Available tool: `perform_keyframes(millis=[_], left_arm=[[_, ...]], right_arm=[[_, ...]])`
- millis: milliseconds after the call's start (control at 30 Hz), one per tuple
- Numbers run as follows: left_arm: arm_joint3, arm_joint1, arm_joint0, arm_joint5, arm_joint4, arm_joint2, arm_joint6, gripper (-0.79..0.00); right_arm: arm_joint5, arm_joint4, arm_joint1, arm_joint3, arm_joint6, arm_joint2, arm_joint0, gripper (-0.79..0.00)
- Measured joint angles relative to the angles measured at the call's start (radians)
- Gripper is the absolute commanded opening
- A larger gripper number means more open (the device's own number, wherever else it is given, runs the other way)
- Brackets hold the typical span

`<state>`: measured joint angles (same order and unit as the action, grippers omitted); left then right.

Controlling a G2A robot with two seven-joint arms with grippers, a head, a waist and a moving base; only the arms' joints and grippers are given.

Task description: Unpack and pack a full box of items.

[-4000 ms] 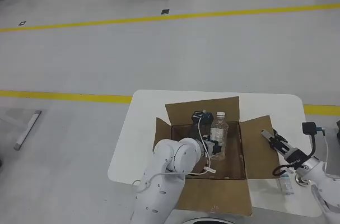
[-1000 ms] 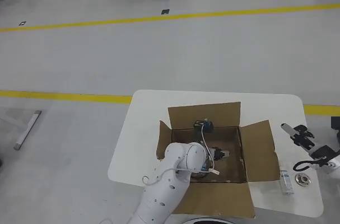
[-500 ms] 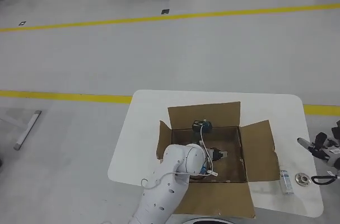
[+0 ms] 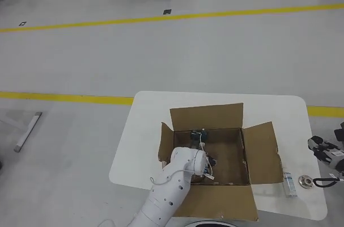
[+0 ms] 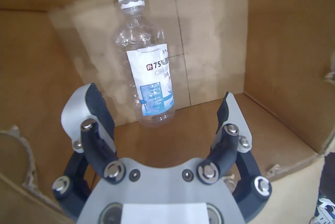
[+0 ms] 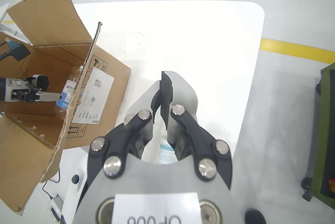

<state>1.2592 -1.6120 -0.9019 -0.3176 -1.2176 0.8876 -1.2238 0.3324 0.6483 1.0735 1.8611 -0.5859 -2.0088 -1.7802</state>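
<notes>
Left gripper (image 5: 159,95) is held spread inside the box (image 5: 282,39); the leaning bottle (image 5: 145,63) could be knocked over if it is brushed.

Pale grey floor (image 4: 75,57), yellow floor lines (image 4: 47,96), white rounded table (image 4: 143,130), green cart (image 6: 325,131)

Percent figure on the label (image 5: 154,84) of the bottle (image 5: 136,34), white shipping label (image 6: 93,95) with code square on the box's outer side, upright arrows sign (image 6: 74,128) beside it, lettered tag (image 6: 157,205) on the right hand (image 6: 163,81).
</notes>
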Motion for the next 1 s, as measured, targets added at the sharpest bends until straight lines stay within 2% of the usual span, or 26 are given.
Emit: perform_keyframes(millis=[200, 233, 267, 300, 333, 400, 700, 833, 1000], left_arm=[[-0.101, -0.017, 0.056, -0.004, -0.007, -0.027, 0.026, 0.000], [-0.103, -0.019, 0.062, -0.005, -0.011, -0.030, 0.027, -0.037], [-0.100, -0.021, 0.069, -0.008, -0.016, -0.033, 0.028, -0.111], [-0.094, -0.022, 0.072, -0.011, -0.018, -0.033, 0.026, -0.329], [-0.087, -0.022, 0.074, -0.014, -0.020, -0.033, 0.023, -0.499], [-0.069, -0.022, 0.073, -0.023, -0.036, -0.029, 0.019, -0.785], [-0.047, -0.009, 0.050, -0.053, -0.153, -0.006, -0.036, -0.785], [-0.077, -0.011, 0.042, -0.042, -0.166, -0.008, -0.035, -0.785], [-0.156, -0.021, 0.057, -0.018, -0.198, -0.036, -0.025, -0.785]], right_arm=[[0.000, 0.000, 0.000, 0.000, 0.000, 0.000, 0.000, -0.785], [0.000, 0.000, 0.000, 0.000, 0.000, 0.000, 0.000, -0.785], [0.000, 0.000, 0.000, 0.000, 0.000, 0.000, 0.000, -0.785], [0.000, 0.000, 0.000, 0.000, 0.000, 0.000, 0.000, -0.785], [0.000, 0.000, 0.000, 0.000, 0.000, 0.000, 0.000, -0.785], [0.000, 0.000, 0.000, 0.000, 0.000, 0.000, 0.000, -0.785], [0.000, 0.000, 0.000, 0.000, 0.000, 0.000, 0.000, -0.785], [0.000, 0.000, 0.000, 0.000, 0.000, 0.000, 0.000, -0.785], [0.000, 0.000, 0.000, 0.000, 0.000, 0.000, 0.000, -0.785]])
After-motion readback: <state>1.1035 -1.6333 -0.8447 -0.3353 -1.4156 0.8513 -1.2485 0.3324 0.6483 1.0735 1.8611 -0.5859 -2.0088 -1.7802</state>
